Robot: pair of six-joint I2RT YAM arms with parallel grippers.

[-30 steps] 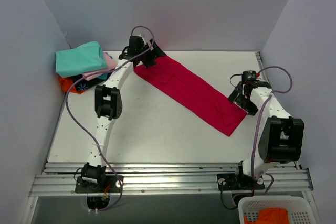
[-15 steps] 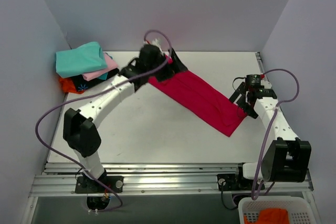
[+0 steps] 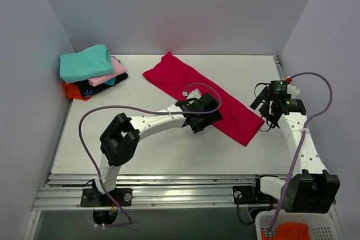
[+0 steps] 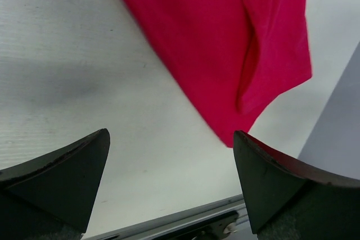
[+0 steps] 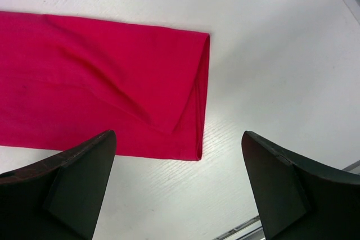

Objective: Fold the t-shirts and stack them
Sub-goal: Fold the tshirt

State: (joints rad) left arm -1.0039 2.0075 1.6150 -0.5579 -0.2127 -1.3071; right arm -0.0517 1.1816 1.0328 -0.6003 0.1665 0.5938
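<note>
The crimson-red t-shirt [image 3: 181, 78] lies folded into a long strip, running from the back centre to the front right of the table. My left gripper [image 3: 209, 117] is open and empty over the strip's near edge; its wrist view shows the red cloth [image 4: 225, 43] ahead of the fingers. My right gripper [image 3: 263, 117] is open and empty just beyond the strip's right end, whose corner shows in the right wrist view [image 5: 169, 99]. A stack of folded shirts sits at the back left: teal [image 3: 83, 62] on top, then pink [image 3: 115, 71], black [image 3: 90, 88] and orange [image 3: 70, 89].
Grey walls close in the table on the left, back and right. A metal rail [image 3: 169, 186] runs along the near edge. A white basket [image 3: 292, 227] holding orange cloth sits at the bottom right, off the table.
My left gripper has left the shirt's far end and swung from the back of the table to its middle. My right gripper has risen beside the strip's end.
</note>
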